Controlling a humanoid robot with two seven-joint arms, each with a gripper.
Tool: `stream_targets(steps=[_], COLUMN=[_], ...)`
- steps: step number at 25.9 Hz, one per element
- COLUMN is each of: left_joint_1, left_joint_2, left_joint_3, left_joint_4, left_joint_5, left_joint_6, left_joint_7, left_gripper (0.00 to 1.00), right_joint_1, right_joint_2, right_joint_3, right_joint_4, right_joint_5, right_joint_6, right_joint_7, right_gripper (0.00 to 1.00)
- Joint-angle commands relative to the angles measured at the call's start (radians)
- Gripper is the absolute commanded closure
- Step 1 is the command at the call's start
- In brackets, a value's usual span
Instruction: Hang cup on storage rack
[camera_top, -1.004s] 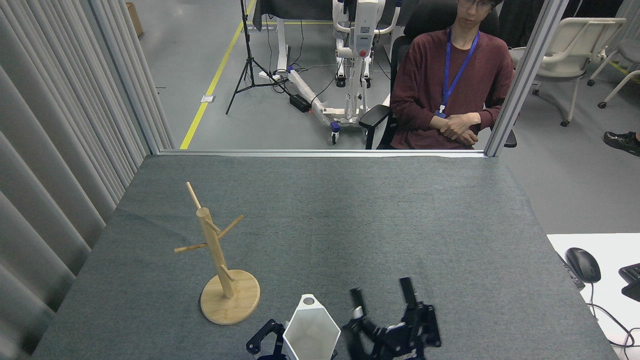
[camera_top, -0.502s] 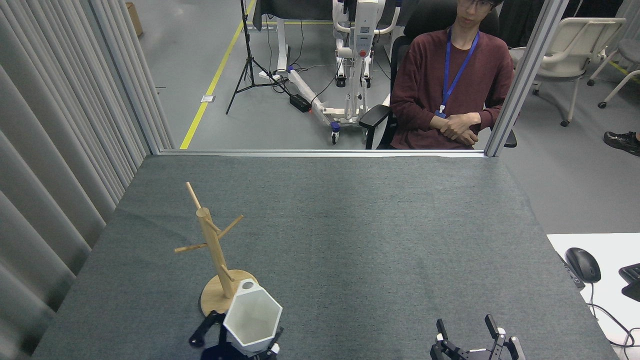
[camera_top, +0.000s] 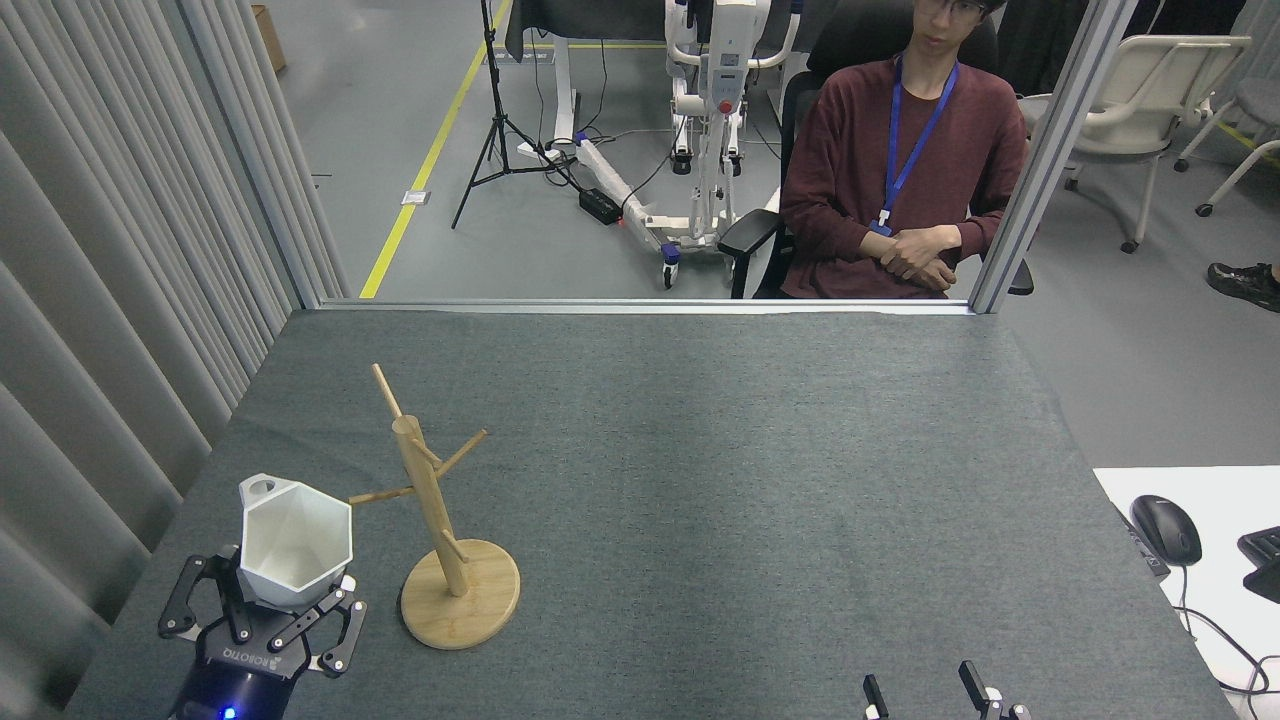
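The left pincer (camera_top: 262, 600) grips the cup (camera_top: 295, 542) upright at the rack's (camera_top: 430, 500) nine o'clock; hanging remains, while the right pincer (camera_top: 920, 692) sits parted, empty.

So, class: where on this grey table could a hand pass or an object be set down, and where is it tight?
Bare: the table from the storage rack rightward and back to its far edge. Tight: the near-left corner, where the left gripper holds the cup beside the rack.
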Motion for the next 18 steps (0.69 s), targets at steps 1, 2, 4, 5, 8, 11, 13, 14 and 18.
stream_targets(steps=[1,2,4,5,8,11,13,14,18], left_joint_1=[-0.036,-0.034,-0.031,-0.027,-0.024,-0.024,-0.024,-0.024,-0.034], left_joint_2=[-0.007,-0.006,0.004,0.011,0.03,0.073,0.097,0.106,0.109], left_joint_3=[0.016,0.014,-0.007,-0.022,-0.062,-0.104,-0.13,-0.139,-0.142], left_joint_4=[0.004,0.004,0.001,-0.001,-0.001,0.007,0.013,0.024,0.096], left_joint_5=[-0.069,-0.072,-0.077,-0.078,-0.08,-0.086,-0.087,-0.087,-0.097], left_joint_6=[0.012,0.01,0.01,0.01,0.01,0.004,0.001,0.001,0.003], left_joint_7=[0.002,0.003,0.022,0.039,0.068,0.071,0.072,0.072,0.072], left_gripper=[0.47,0.47,0.47,0.47,0.48,0.47,0.47,0.47,0.47], right_joint_1=[0.0,-0.001,-0.003,-0.004,-0.012,-0.015,-0.017,-0.017,-0.017], right_joint_2=[0.003,0.003,0.003,0.003,0.005,0.008,0.019,0.019,0.019], right_joint_3=[0.001,0.0,0.0,0.0,-0.002,-0.002,-0.002,-0.002,-0.003], right_joint_4=[-0.002,-0.002,-0.002,0.0,0.0,-0.002,-0.002,-0.002,-0.002], right_joint_5=[0.0,0.0,0.0,0.0,0.0,-0.002,-0.002,-0.002,-0.005], right_joint_6=[-0.001,-0.001,-0.001,-0.001,-0.001,-0.001,-0.001,-0.001,-0.001], right_joint_7=[0.001,0.001,-0.001,-0.001,-0.001,0.001,-0.001,-0.001,-0.001], right_gripper=[0.01,0.01,0.01,0.01,0.01,0.01,0.01,0.01,0.01])
